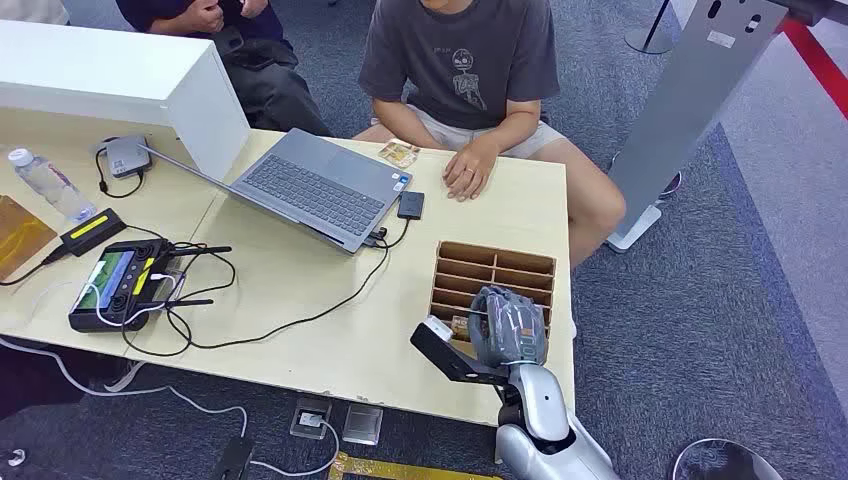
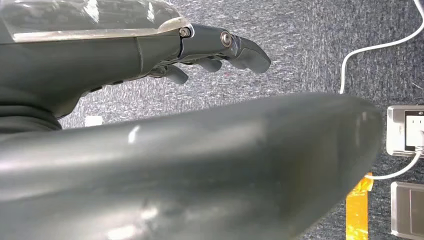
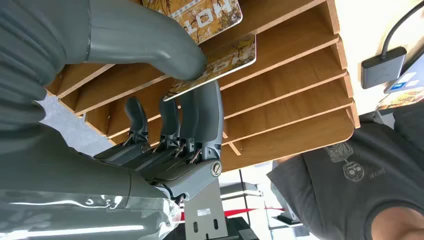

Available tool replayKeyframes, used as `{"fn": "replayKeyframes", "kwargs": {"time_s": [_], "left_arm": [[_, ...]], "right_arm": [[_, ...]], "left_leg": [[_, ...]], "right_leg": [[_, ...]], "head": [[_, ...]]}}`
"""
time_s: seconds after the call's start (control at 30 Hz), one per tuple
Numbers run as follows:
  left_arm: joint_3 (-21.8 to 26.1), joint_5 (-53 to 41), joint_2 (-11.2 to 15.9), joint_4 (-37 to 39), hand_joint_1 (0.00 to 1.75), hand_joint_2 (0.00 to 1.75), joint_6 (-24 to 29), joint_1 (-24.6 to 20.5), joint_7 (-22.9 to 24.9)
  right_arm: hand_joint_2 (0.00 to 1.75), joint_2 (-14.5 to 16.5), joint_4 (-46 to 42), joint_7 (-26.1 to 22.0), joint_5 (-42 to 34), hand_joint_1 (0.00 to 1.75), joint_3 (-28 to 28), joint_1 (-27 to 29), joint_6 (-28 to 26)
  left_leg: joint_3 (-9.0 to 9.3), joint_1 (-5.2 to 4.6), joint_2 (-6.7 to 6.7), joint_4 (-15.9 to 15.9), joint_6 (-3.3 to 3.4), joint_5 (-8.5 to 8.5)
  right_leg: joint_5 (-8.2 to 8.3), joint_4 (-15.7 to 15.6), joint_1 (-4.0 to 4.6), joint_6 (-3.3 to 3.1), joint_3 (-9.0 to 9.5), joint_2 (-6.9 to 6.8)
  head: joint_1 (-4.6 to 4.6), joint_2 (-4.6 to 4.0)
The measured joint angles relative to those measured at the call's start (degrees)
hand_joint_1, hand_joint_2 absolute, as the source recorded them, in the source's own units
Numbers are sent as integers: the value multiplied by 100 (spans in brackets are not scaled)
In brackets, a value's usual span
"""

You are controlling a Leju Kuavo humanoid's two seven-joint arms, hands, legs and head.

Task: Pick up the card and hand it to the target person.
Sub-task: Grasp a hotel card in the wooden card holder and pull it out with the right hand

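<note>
Wooden rack point(image 1: 520, 262) on the counter point(image 1: 300, 300) — right hand point(image 1: 508, 325) pinches a card point(image 3: 220, 62) there. Left hand point(image 2: 150, 45) holds nothing, fingers loosely extended.

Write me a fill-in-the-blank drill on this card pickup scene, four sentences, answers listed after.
1. The right hand reaches into the wooden ____ organizer on the table.
2. In the right wrist view its thumb presses on a patterned ____ in a slot.
3. The open laptop lies in front of a seated person wearing a grey ____.
4. The left hand hangs over grey ____, holding nothing.

Answers: slotted; card; T-shirt; carpet
</note>
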Motion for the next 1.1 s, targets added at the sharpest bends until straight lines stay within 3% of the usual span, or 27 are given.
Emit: {"fn": "replayKeyframes", "kwargs": {"time_s": [0.6, 1.1], "left_arm": [[2, -57, 0, 0, 0, 0, -1, 0, 11], [2, -13, 0, 0, 0, 0, 1, 2, 5]], "right_arm": [[175, 13, 5, -163, -239, 145, -42, -4, -140], [175, -20, -496, -263, -416, 147, -160, -1, -268]], "left_leg": [[0, 0, 0, 0, 0, 0], [1, 0, 0, 0, 0, 0]], "right_leg": [[0, 0, 0, 0, 0, 0], [0, 0, 0, 0, 0, 0]], "head": [[0, 0], [0, 0]]}}
